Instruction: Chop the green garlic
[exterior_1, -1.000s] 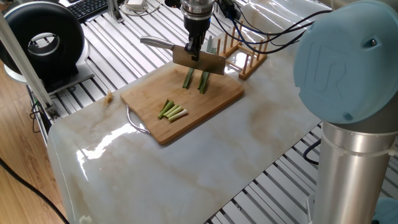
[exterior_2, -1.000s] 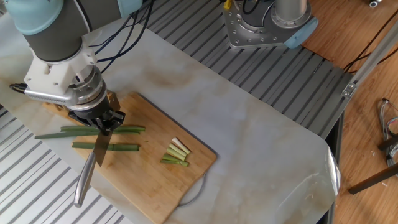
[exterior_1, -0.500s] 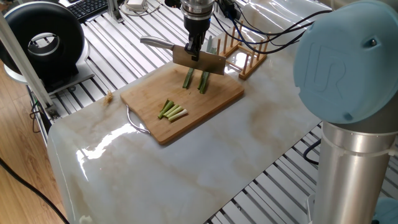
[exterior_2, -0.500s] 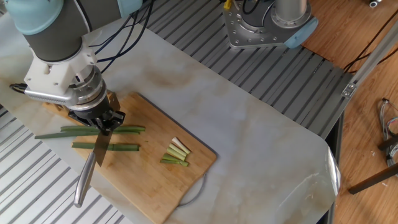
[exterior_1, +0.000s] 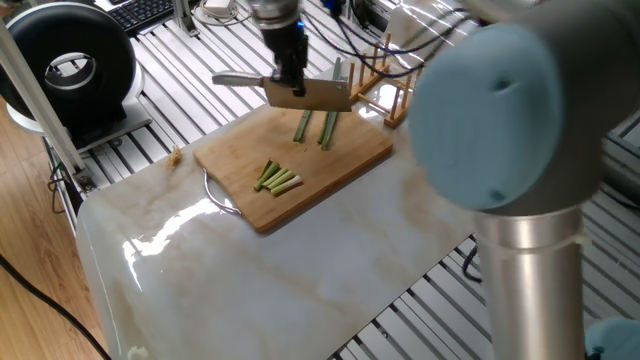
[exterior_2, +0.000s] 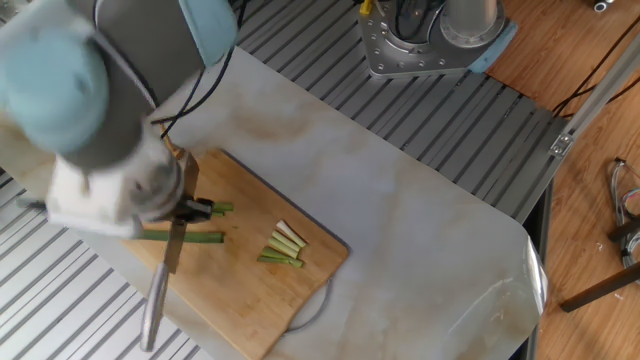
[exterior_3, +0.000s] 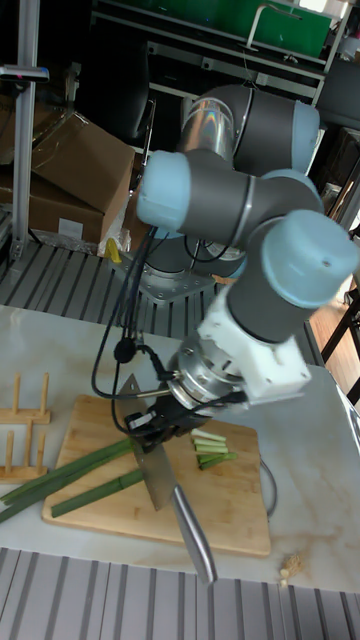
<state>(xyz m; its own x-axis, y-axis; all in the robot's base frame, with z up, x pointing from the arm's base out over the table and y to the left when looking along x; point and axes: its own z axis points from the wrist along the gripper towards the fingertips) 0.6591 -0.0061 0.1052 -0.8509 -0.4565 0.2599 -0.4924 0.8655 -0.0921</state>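
Observation:
Two long green garlic stalks (exterior_1: 326, 131) (exterior_2: 196, 237) (exterior_3: 72, 469) lie side by side on the bamboo cutting board (exterior_1: 340, 168) (exterior_2: 236, 290) (exterior_3: 225, 515). Several short cut pieces (exterior_1: 277, 179) (exterior_2: 283, 247) (exterior_3: 210, 447) sit in a small heap nearer the board's middle. My gripper (exterior_1: 291, 78) (exterior_2: 186, 207) (exterior_3: 150, 424) is shut on a knife (exterior_1: 312, 95) (exterior_2: 172, 252) (exterior_3: 157, 478), held over the stalks with the blade across them. Whether the blade touches them I cannot tell. In the other fixed view the blurred arm hides the stalks' leafy ends.
A wooden peg rack (exterior_1: 388, 92) (exterior_3: 22, 400) stands just beyond the board. A black round device (exterior_1: 74, 64) sits at the far left on the slatted frame. The robot base (exterior_2: 432, 38) is bolted past the marble top's far edge.
The arm has swung, and its big joints now sit further left in one fixed view. The gripper and knife shifted a little left over the stalks. Stalks and cut pieces stayed put.

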